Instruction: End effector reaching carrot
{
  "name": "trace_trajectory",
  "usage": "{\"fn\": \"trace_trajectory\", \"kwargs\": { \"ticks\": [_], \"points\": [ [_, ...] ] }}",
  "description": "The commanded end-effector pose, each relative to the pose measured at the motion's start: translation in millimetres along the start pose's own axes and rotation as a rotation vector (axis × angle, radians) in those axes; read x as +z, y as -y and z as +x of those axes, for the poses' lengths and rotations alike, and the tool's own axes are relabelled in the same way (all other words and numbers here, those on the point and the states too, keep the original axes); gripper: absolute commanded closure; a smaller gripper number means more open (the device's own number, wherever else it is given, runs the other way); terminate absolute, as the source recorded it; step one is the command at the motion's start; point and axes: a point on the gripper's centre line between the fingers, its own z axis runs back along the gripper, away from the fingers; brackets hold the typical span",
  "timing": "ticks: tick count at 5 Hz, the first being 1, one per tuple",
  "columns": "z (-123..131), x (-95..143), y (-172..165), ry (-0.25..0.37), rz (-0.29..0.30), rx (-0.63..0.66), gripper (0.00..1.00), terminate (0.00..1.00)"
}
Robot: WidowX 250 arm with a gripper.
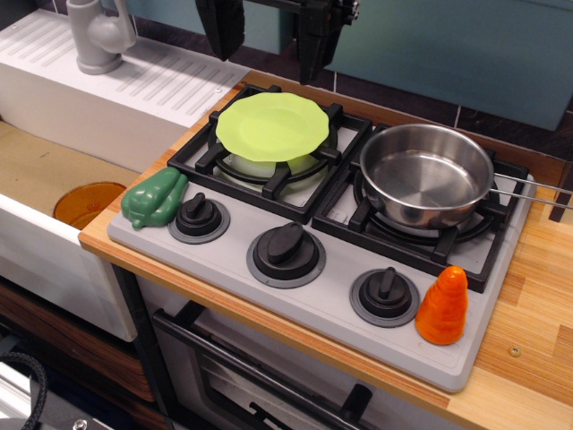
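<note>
The carrot [442, 306] is a bright orange ridged cone standing upright on the front right corner of the grey toy stove [224, 269], just right of the right knob [384, 295]. My gripper [271, 40] hangs at the top of the view, above the back edge of the left burner. Its two dark fingers [220, 27] point down with a wide gap between them, holding nothing. It is far from the carrot, up and to the left of it.
A lime green plate [272, 126] lies on the left burner. A steel pan [427, 173] sits on the right burner, handle pointing right. A green toy pepper [154, 196] lies at the stove's front left. A sink with grey faucet [97, 36] is at left.
</note>
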Motion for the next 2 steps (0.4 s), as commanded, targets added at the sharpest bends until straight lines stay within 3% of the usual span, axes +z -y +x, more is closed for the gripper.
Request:
{"fn": "trace_trajectory", "kwargs": {
  "ticks": [1, 2],
  "points": [
    [0.0, 0.0, 0.0, 0.0, 0.0, 0.0, 0.0, 0.0],
    [-4.2, 0.0, 26.6, -0.004, -0.012, 0.031, 0.0, 0.0]
  ]
}}
